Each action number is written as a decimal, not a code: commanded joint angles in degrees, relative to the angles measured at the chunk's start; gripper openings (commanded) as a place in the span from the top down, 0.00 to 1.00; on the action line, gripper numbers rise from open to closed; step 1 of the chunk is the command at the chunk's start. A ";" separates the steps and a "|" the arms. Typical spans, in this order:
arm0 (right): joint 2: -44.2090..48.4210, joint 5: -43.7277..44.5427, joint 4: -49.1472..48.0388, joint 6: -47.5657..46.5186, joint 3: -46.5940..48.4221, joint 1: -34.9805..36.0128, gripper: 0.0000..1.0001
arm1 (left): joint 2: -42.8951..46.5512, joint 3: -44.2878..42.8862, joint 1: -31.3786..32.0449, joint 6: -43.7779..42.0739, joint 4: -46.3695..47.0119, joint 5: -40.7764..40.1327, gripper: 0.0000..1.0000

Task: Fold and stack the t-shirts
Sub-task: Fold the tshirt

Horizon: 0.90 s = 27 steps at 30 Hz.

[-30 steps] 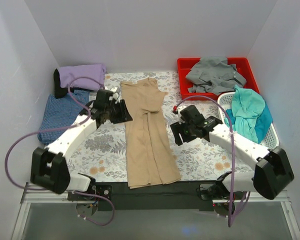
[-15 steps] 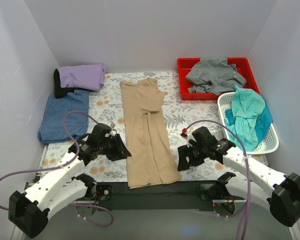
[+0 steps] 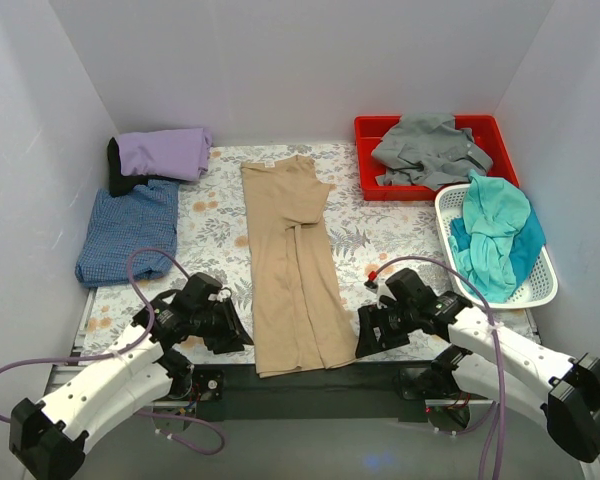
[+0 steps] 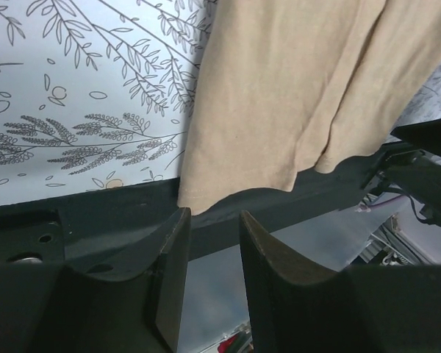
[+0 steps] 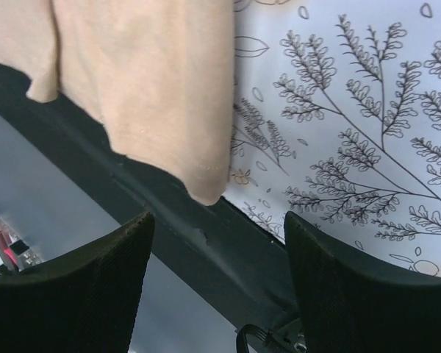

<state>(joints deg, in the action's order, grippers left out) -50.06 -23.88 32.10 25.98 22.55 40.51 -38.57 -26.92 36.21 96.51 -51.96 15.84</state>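
Down the middle of the flowered worktop (image 3: 215, 215) lies the tan shirt (image 3: 295, 265), folded into a long strip whose lower hem reaches onto the dark near edge. At that hem the left hand (image 3: 238, 335) sits just beside the strip's left corner, its fingers narrowly parted with nothing between them, and the right hand (image 3: 366, 337) sits just beside the right corner, its fingers wide apart and empty. Off at the far left a lavender shirt (image 3: 165, 152) lies behind a blue shirt (image 3: 125, 230), while on the right a grey shirt (image 3: 430, 150) fills a red tray (image 3: 365, 130) and a teal shirt (image 3: 495, 230) is heaped in a white basket (image 3: 540, 285).
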 commanded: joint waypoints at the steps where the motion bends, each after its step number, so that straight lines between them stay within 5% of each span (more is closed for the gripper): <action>1: -2.05 2.95 -3.35 1.44 0.92 1.23 0.23 | -1.95 -0.15 1.06 2.01 -1.04 -1.15 0.68; 11: -8.63 1.56 -13.02 1.89 0.48 1.32 0.22 | -6.34 8.10 8.00 11.06 11.26 -3.18 0.68; 27: -13.04 -2.58 -17.51 3.37 -1.97 3.95 0.26 | -19.26 8.72 18.28 14.50 19.88 -4.06 0.68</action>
<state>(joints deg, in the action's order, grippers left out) -62.26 -26.65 14.35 28.60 22.83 42.85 -54.11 -20.97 51.77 108.27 -40.49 11.09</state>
